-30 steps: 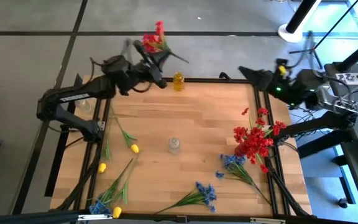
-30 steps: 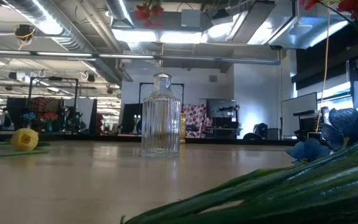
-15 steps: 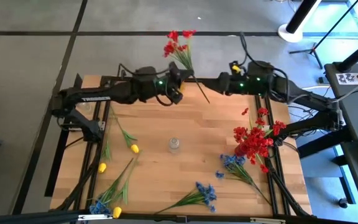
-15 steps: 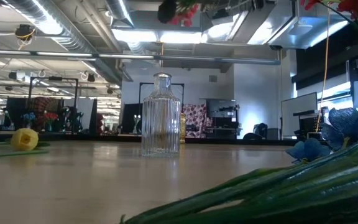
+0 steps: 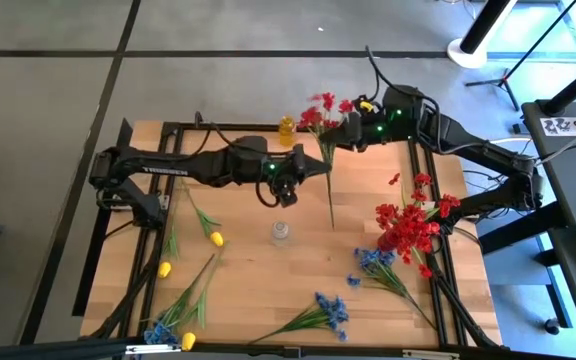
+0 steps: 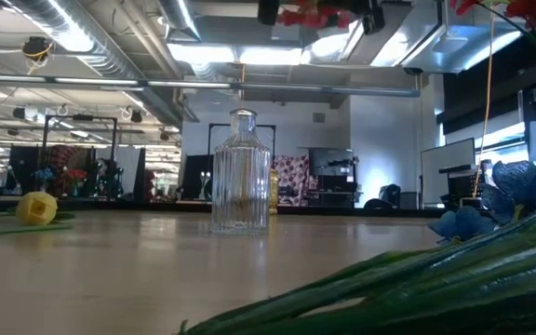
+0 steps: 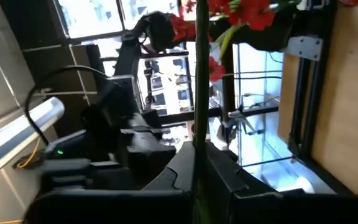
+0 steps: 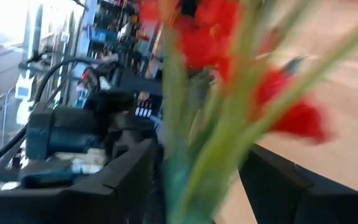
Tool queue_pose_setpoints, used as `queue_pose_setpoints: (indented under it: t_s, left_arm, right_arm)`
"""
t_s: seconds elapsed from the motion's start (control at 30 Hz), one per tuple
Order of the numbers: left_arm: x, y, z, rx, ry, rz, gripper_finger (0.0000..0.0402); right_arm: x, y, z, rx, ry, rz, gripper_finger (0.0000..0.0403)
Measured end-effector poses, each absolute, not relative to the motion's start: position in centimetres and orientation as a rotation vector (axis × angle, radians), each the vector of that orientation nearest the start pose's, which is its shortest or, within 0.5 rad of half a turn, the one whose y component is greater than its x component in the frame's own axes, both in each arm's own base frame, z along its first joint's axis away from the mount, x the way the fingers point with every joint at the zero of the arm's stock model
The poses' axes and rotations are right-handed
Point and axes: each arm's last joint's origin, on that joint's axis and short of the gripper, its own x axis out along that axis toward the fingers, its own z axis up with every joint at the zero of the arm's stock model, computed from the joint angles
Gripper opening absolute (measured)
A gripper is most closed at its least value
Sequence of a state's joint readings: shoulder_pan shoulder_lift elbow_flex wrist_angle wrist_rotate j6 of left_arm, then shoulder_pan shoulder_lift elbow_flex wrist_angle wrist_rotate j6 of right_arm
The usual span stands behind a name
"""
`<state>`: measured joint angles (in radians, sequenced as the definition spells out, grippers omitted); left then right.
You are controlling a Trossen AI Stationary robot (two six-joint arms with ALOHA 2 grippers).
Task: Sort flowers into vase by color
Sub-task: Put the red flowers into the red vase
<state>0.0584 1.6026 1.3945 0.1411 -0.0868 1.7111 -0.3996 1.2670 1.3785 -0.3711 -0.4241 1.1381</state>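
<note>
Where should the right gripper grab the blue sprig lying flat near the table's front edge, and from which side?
Judging from the high view, grip the blue sprig on its bare green stem, behind the blossoms, coming straight down from above with the fingers across the stem. It lies flat and apart from other flowers; the stem is thin and firm, while the frilly heads would crush or slip.

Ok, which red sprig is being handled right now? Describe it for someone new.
Look above the wooden table, near its far edge beside the small yellow bottle. The red sprig there hangs in the air between both hands, stem pointing down, unlike the red bunch standing upright at the right edge.
</note>
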Motion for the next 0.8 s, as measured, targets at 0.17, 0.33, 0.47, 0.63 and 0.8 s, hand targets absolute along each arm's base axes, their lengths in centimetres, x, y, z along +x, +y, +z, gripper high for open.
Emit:
queue_pose_setpoints:
  t_s: [0.17,0.33,0.47,0.63,0.8]
  left_arm:
    - [38.1,2.5,36.5,1.709,0.171,0.059,0.0010]
    - [38.1,2.3,36.6,1.676,0.162,0.060,0.0012]
    - [38.1,2.4,36.6,1.605,0.158,0.073,0.0032]
    - [38.1,2.0,36.6,1.506,0.177,0.099,0.0071]
    - [38.0,1.0,36.7,1.356,0.200,0.164,0.0102]
  right_arm:
    - [25.7,-9.5,41.7,1.246,0.230,-0.099,0.0220]
    - [25.7,-9.5,41.6,1.247,0.235,-0.104,0.0152]
    - [25.7,-9.5,41.6,1.197,0.240,-0.091,0.0052]
    - [25.7,-9.5,41.8,1.099,0.231,-0.057,0.0023]
    - [25.8,-9.5,42.3,1.035,0.186,-0.030,0.0010]
